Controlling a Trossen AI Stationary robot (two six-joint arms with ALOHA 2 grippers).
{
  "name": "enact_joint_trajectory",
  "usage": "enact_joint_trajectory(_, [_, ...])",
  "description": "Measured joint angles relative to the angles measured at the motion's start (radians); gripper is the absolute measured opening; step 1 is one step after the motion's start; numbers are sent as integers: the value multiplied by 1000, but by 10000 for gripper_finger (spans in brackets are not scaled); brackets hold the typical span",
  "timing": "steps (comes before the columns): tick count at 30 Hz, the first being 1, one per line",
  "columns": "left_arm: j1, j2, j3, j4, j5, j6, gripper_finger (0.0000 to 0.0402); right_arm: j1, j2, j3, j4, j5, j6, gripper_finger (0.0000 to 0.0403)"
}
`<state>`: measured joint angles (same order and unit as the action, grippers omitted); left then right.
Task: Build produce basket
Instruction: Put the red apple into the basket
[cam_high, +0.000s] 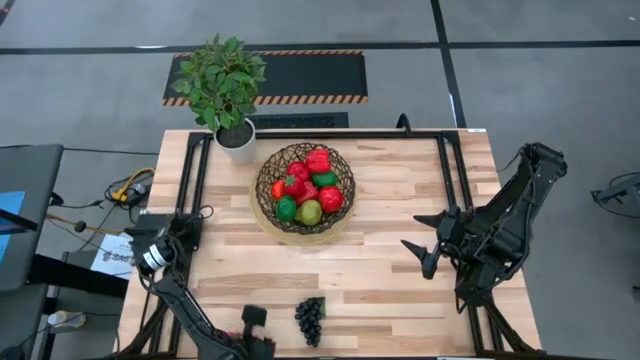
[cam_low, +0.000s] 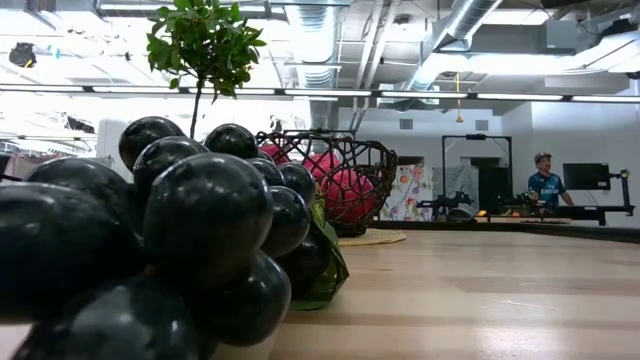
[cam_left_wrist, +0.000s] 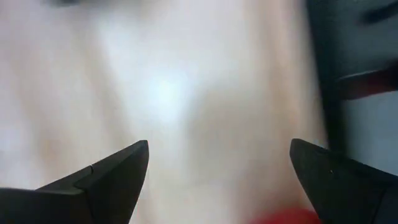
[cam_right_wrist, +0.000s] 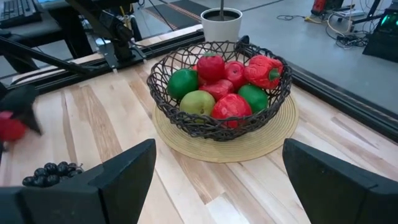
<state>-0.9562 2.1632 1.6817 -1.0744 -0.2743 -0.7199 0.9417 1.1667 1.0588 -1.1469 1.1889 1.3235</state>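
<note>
Grapes (cam_low: 150, 250) fill the low view, sitting on the counter (cam_high: 400, 280) at its near edge, apart from everything else. A red piece is out as well; the basket (cam_high: 303, 190) stands near the middle of the counter, toward the far side, already heaped with red, green and yellow-green produce (cam_high: 305, 185).

I have the left end effector (cam_high: 254, 318) low at the near edge, just left of the grapes, fingers spread wide with nothing between them. A red patch shows at the rim of its wrist view; I cannot tell what kind of piece it is. My right end effector (cam_high: 425, 240) waits over the right side of the counter, also wide and empty, facing the basket.

My read: the step in hand is picking up the red piece with the left arm. To do it well I would bring the fingers squarely over the piece, straddle its widest part, and come low enough to close around the body. An off-centre pinch may slip or roll it. The basket is full, so I would lift high over the rim and set it on top gently.
</note>
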Motion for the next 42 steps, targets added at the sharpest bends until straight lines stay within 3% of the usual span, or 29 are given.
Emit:
enact_joint_trajectory(6, [-5,-2,-7,-249,-121,23,376,1,0,0,0,0,0,368])
enact_joint_trajectory(11, [-8,-20,-30,-286,-171,-17,376,1,0,0,0,-5,0,368])
enact_joint_trajectory(15, [14,-73,61,-290,-230,-102,376,1,0,0,4,-10,3,368])
enact_joint_trajectory(19, [7,-163,130,-348,-199,-260,376,1,0,0,6,-11,3,368])
enact_joint_trajectory(24, [-59,-237,125,-506,-232,-642,376,1,0,0,12,-11,3,368])
enact_joint_trajectory(28, [-89,-275,46,-478,-281,-786,376,0,0,0,11,-11,3,368])
enact_joint_trajectory(32, [-110,-271,-59,-460,-215,-792,376,0,0,0,8,-11,3,368])
enact_joint_trajectory(38, [-138,-274,-230,-404,-229,-949,376,0,0,0,10,-12,3,368])
enact_joint_trajectory(42, [-139,-275,-321,-324,-263,-967,376,0,0,0,10,-12,2,368])
